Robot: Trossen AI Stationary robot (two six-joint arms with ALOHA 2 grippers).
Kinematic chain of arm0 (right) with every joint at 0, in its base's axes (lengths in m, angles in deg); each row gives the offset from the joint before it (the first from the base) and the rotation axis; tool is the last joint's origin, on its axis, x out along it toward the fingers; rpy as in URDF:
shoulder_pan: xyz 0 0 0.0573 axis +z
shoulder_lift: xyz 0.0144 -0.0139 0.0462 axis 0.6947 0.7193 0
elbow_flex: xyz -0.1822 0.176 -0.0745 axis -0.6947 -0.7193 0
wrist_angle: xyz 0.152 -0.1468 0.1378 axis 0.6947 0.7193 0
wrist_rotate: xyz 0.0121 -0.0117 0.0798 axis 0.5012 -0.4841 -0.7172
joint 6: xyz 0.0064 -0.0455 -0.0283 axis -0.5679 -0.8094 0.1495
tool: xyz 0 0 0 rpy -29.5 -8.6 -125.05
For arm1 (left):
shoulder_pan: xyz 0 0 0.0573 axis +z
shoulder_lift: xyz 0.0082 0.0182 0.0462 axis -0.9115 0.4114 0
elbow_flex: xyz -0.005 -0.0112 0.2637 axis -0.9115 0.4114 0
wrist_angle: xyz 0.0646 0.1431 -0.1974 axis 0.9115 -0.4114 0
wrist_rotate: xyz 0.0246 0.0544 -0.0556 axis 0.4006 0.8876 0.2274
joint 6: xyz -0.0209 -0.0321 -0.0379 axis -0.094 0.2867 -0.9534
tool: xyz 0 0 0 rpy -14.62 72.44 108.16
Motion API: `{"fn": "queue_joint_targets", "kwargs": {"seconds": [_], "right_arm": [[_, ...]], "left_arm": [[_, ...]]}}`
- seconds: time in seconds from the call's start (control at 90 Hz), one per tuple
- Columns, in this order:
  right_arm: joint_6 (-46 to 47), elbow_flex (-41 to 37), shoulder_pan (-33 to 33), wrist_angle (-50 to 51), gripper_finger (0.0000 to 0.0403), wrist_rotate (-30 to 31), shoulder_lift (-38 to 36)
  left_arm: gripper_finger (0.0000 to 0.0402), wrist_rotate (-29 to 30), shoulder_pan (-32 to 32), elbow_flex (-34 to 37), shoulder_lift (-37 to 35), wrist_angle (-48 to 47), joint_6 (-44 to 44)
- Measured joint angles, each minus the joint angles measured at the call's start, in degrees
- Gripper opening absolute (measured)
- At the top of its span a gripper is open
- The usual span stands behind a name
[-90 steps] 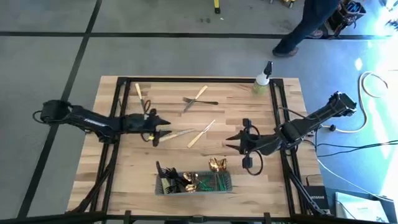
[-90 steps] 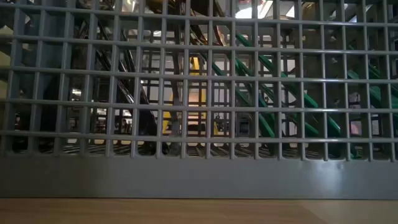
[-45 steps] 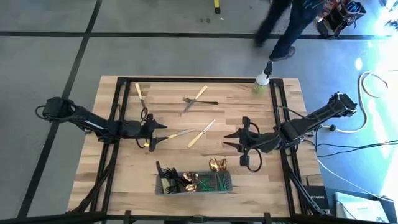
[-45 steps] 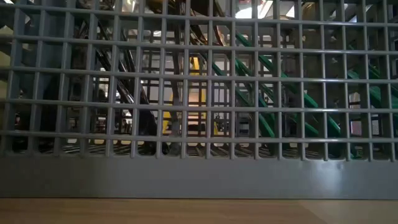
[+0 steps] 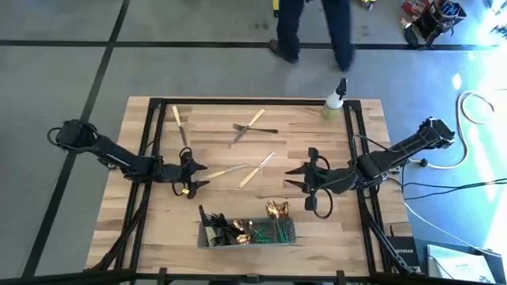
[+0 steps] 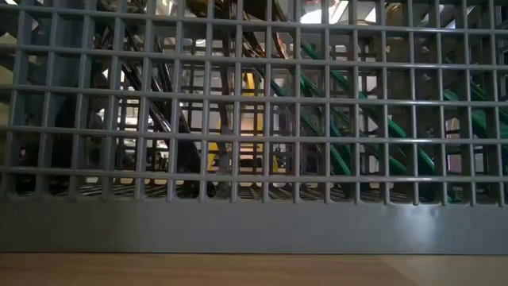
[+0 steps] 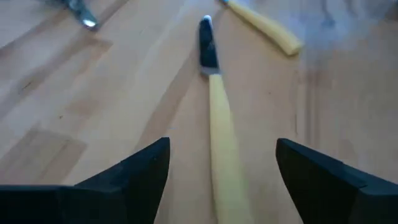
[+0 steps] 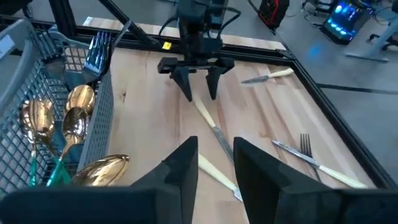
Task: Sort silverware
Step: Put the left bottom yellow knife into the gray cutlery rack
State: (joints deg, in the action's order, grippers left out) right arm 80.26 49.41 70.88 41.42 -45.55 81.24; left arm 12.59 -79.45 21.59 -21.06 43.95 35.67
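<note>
Left gripper (image 5: pixel 192 179) open, low over cream-handled knife (image 7: pixel 219 124) lying on worktop (image 5: pixel 158 222); right gripper (image 5: pixel 295 174) open near grey caddy (image 5: pixel 281 235), holding nothing.

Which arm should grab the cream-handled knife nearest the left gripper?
Left. The left gripper is open and straddles the cream-handled knife; the right gripper sits farther off beside the caddy.

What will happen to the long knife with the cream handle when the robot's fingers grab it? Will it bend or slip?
The cream-handled knife with a dark blade looks like rigid metal, so it probably won't bend. It lies flat on the wooden table, slim and low, so the open left gripper straddling its handle may find it hard to pinch. The smooth handle could slip or pivot.
</note>
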Motion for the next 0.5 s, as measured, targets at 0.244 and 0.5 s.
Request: {"fn": "queue_joint_targets", "kwargs": {"seconds": [0.244,0.5], "right_arm": [[-1.7,0.0,0.0,0.0,0.0085,1.2,0.0],[-2.4,0.0,0.0,0.0,0.0085,2.0,0.0]], "left_arm": [[0.0276,3.5,-3.3,0.0,5.3,-0.2,-1.2],[0.0273,7.2,-5.0,-2.8,17.7,6.0,-1.7]]}}
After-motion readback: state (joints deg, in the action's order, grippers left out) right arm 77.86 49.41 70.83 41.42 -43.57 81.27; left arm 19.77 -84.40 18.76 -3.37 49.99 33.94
